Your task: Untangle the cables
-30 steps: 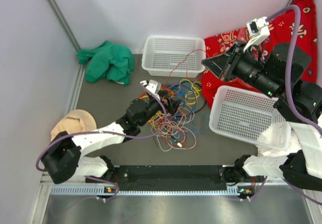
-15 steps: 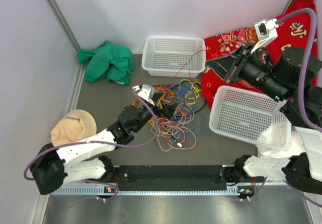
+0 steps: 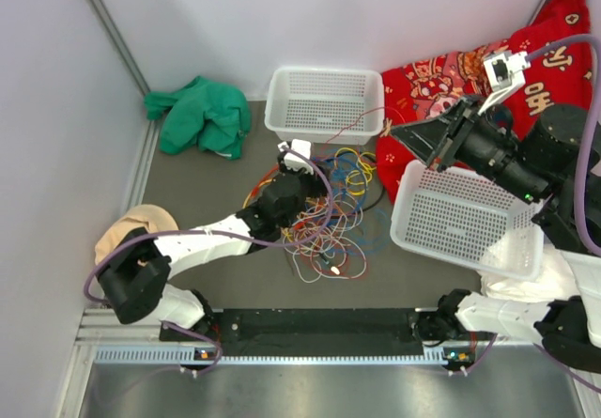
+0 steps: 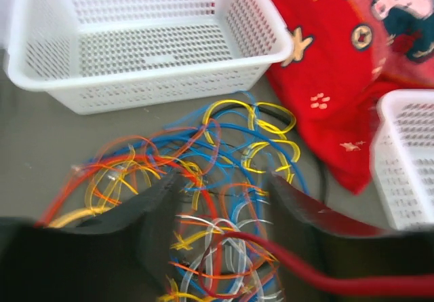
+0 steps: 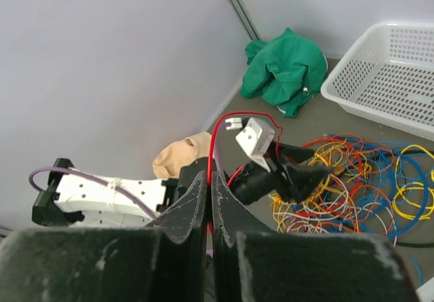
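The cables [image 3: 333, 207] lie in a tangled pile of yellow, red, orange, blue and white loops mid-table. My left gripper [image 3: 312, 185] is low over the pile's left part. In the left wrist view its fingers stand open astride the cables [image 4: 224, 139], gripping nothing. My right gripper [image 3: 396, 131] is raised to the right, shut on a thin red cable [image 3: 362, 117]. This red cable [image 5: 214, 142] rises from the closed jaws [image 5: 209, 174], arcs over towards my left gripper, and also crosses the left wrist view [image 4: 305, 268].
A white basket [image 3: 324, 108] stands behind the pile, and a second white basket [image 3: 465, 221] sits at the right under my right arm. A red patterned cloth [image 3: 441, 70], a green cloth [image 3: 197, 113] and a beige cloth [image 3: 131, 230] lie around.
My left gripper has pushed forward into the pile and its jaws have narrowed a good deal. My right gripper has drifted right and back, keeping hold of the red cable.
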Robot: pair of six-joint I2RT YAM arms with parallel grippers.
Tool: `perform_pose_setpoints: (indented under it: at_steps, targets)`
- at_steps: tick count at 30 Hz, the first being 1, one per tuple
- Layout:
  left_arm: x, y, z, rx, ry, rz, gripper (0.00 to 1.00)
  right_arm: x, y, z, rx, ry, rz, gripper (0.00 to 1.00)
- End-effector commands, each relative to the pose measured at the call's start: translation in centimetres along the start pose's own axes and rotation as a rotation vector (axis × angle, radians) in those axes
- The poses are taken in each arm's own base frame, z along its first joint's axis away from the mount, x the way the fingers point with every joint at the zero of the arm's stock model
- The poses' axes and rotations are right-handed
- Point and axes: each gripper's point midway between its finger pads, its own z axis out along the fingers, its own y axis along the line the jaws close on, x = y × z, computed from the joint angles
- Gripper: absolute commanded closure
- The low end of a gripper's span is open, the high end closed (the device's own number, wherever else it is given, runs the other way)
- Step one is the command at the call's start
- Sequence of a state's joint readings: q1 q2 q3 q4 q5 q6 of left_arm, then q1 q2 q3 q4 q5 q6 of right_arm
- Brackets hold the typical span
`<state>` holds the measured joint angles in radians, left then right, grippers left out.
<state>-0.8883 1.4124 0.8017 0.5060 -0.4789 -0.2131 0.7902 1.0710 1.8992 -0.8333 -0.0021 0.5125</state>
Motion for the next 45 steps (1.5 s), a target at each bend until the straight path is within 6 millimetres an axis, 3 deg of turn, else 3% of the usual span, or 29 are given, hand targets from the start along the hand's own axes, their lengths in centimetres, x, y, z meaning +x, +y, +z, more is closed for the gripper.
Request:
perform_pose_setpoints:
  at_steps: [1, 2, 6, 8, 9, 10, 11, 12, 13, 14, 15, 16, 18, 19, 21, 22, 26, 34, 45]
  targets:
    - [-2.5, 0.5, 1.2, -0.054, -0.039, 0.012, 0.66, 0.3, 0.3, -0.3, -0.020, -0.009, 0.017, 1.00]
    - [-2.8, 0.4, 1.2, -0.052, -0.035, 0.016, 1.00, 0.5, 0.2, -0.4, -0.019, -0.007, 0.015, 1.00]
    - [-5.1, 0.7, 0.1, -0.071, -0.024, 0.001, 1.00, 1.2, -1.3, -0.9, 0.034, -0.018, 0.004, 1.00]
    - [-7.5, 1.0, -1.3, -0.084, -0.016, -0.028, 1.00, 1.9, -2.7, -1.3, 0.082, -0.024, -0.012, 1.00]
    - [-8.6, 1.0, -1.8, -0.086, -0.014, -0.061, 1.00, 2.2, -3.2, -1.5, 0.101, -0.028, -0.017, 0.95]
    - [-12.0, 0.7, -2.4, -0.083, -0.047, -0.096, 1.00, 3.0, -4.4, -1.5, 0.142, -0.025, -0.024, 0.84]
    - [-11.6, 1.0, -2.9, -0.097, 0.016, -0.072, 1.00, 3.3, -4.9, -1.5, 0.159, -0.023, -0.031, 0.57]
    - [-12.6, 0.7, -3.2, -0.090, 0.028, -0.072, 1.00, 3.7, -5.4, -1.4, 0.170, -0.022, -0.038, 0.47]
    - [-16.0, -0.1, -3.6, -0.065, -0.011, -0.096, 1.00, 5.3, -6.3, -0.7, 0.188, 0.013, -0.050, 0.40]
    - [-16.0, -0.6, -4.0, -0.036, 0.033, -0.078, 1.00, 5.4, -6.4, -0.6, 0.182, 0.004, -0.060, 0.31]
    - [-17.0, -1.0, -4.2, -0.018, 0.034, -0.084, 1.00, 6.1, -6.6, -0.2, 0.176, 0.014, -0.065, 0.28]
    - [-19.4, -1.8, -4.4, 0.008, 0.006, -0.107, 1.00, 7.9, -7.1, 0.5, 0.168, 0.058, -0.071, 0.27]
    - [-19.9, -2.9, -4.9, 0.058, 0.048, -0.117, 1.00, 8.6, -6.9, 1.3, 0.128, 0.052, -0.079, 0.26]
    - [-21.2, -3.6, -5.0, 0.083, 0.044, -0.135, 1.00, 10.5, -7.2, 1.9, 0.112, 0.091, -0.079, 0.26]
    - [-22.1, -4.9, -5.7, 0.142, 0.075, -0.167, 1.00, 10.4, -6.5, 2.4, 0.057, 0.052, -0.074, 0.26]
    - [-21.6, -5.4, -5.4, 0.157, 0.101, -0.170, 1.00, 11.4, -6.6, 2.8, 0.036, 0.067, -0.069, 0.26]
    - [-21.4, -6.9, -5.8, 0.226, 0.152, -0.191, 1.00, 11.0, -5.1, 3.3, -0.053, 0.029, -0.069, 0.26]
    - [-21.1, -7.1, -6.1, 0.235, 0.173, -0.210, 1.00, 11.4, -2.8, 6.3, -0.188, 0.011, -0.041, 0.27]
    - [-20.3, -7.9, -6.2, 0.269, 0.206, -0.235, 1.00, 15.0, -3.3, 11.4, -0.200, 0.080, -0.005, 0.31]
